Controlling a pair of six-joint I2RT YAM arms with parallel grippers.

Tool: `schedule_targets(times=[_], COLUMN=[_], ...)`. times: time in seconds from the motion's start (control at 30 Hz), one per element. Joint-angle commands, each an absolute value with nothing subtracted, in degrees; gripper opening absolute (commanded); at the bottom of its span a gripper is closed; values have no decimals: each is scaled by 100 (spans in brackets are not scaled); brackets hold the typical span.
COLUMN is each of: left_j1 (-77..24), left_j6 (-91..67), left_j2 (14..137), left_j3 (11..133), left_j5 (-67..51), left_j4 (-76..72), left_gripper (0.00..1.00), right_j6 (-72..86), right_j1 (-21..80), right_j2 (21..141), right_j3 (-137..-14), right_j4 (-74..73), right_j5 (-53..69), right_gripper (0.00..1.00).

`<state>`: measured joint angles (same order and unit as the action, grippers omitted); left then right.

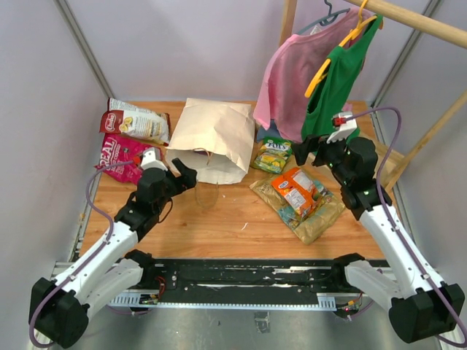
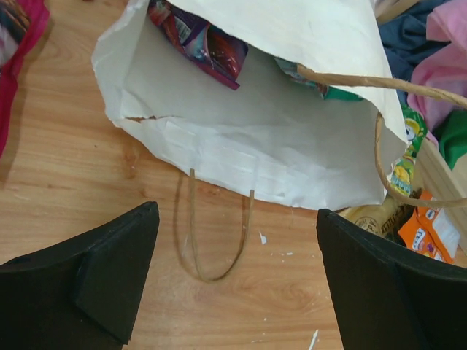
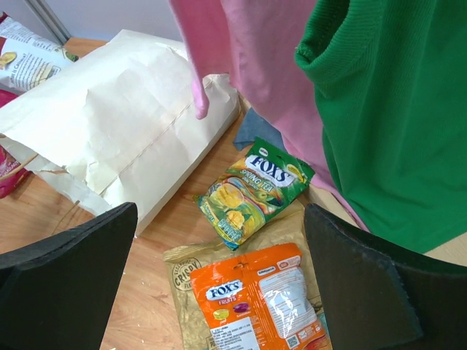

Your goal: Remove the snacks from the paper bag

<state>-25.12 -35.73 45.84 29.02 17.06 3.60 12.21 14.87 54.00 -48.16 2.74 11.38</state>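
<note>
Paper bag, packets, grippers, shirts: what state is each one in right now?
paper bag, on its side, mouth open
purple packet, inside the bag mouth
teal packet, inside the bag, mostly hidden
green packet, out, flat on the table
orange packet, out, lying on the tan packet
red-white packet, out, on table
magenta packet, out, on table
left gripper, open, empty
right gripper, open, empty
pink shirt, hanging
green shirt, hanging

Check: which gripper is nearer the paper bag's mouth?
Left. Left gripper faces the paper bag mouth, just short of it; right gripper is off to its side, near the green Fox's packet.
</note>
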Motion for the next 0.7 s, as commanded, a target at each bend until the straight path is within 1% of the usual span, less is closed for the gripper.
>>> schedule_targets(times=[0.0, 0.23, 0.27, 0.33, 0.4, 0.43, 0.53, 0.67], left_j1=[-2470, -2472, -2471, -2470, -2470, -2470, -2470, -2470], left_j6=[-3868, -3931, -3970, -4034, -4077, -4096, -4152, -4372], left_j2=[4676, 4726, 4748, 4795, 4835, 4842, 4859, 5177], left_j3=[3118, 3500, 3494, 3429, 3331, 3267, 2960, 2467], left_j5=[1322, 872, 778, 600, 554, 558, 540, 390], left_j4=[184, 272, 223, 68, 2, -5, -197, -963], left_gripper=[92, 90, 88, 80, 67, 63, 56, 54], right_j6=[1235, 1188, 1222, 1280, 1300, 1293, 1300, 1357], right_j1=[1388, 1382, 1381, 1380, 1385, 1384, 1383, 1383], right_j2=[5120, 4777, 4759, 4746, 4766, 4800, 4897, 5128], right_j3=[-4898, -5061, -5080, -5049, -5028, -5029, -4991, -4972], right_j4=[372, 5, -4, 58, 112, 116, 222, 447], right_j5=[1275, 1322, 1341, 1362, 1362, 1373, 1393, 1488], right_gripper=[98, 98, 98, 98, 98, 98, 98, 98])
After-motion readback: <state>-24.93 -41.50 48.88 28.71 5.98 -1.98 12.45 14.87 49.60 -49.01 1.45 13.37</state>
